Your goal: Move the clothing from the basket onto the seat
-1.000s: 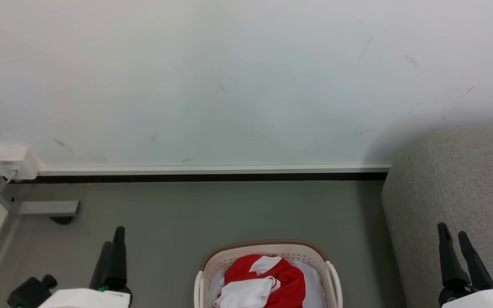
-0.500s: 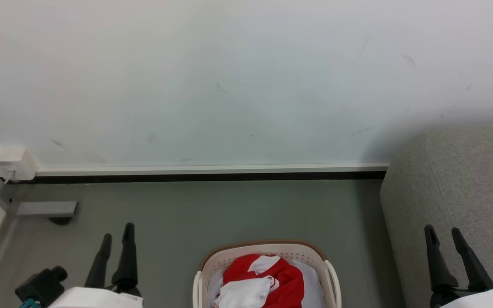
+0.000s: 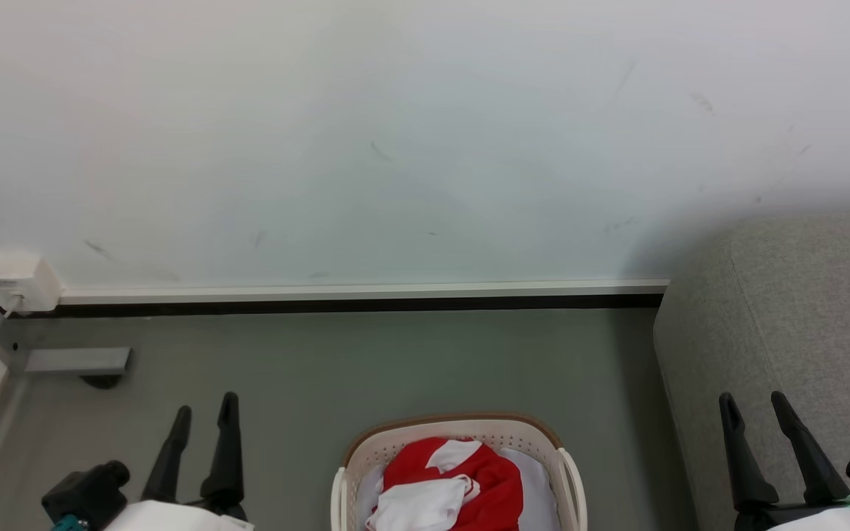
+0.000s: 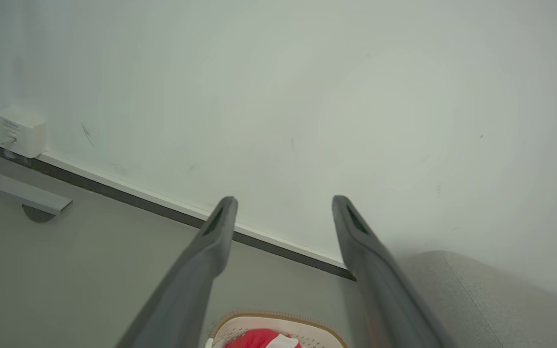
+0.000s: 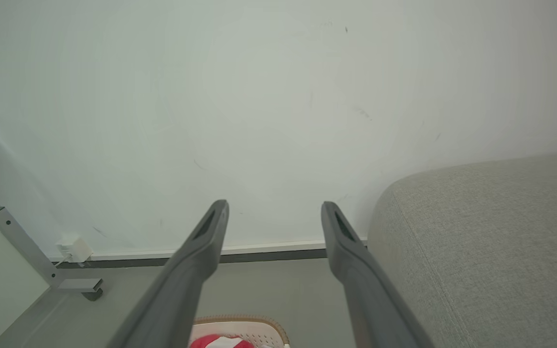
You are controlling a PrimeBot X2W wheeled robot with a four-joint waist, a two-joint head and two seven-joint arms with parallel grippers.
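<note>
A: What's cropped?
B: The basket (image 3: 410, 441), between left gripper (image 3: 206, 405) and right gripper (image 3: 752, 398). Near half is off the bottom edge, and the clothing (image 3: 491, 479) loses its lower part too.
A: One garment or two?
B: Can't tell, bunched up.
A: And the seat (image 3: 801, 310)?
B: Beside right gripper, runs off right and bottom edges. Both gripper bases cropped too. Wall box (image 4: 20, 133), far left of left gripper's fingers: label too small to read.

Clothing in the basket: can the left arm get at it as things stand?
Probably yes. The clothing lies uncovered on top in the open basket, just right of the left arm, with just floor between them. Its jaws stand open and empty.
</note>
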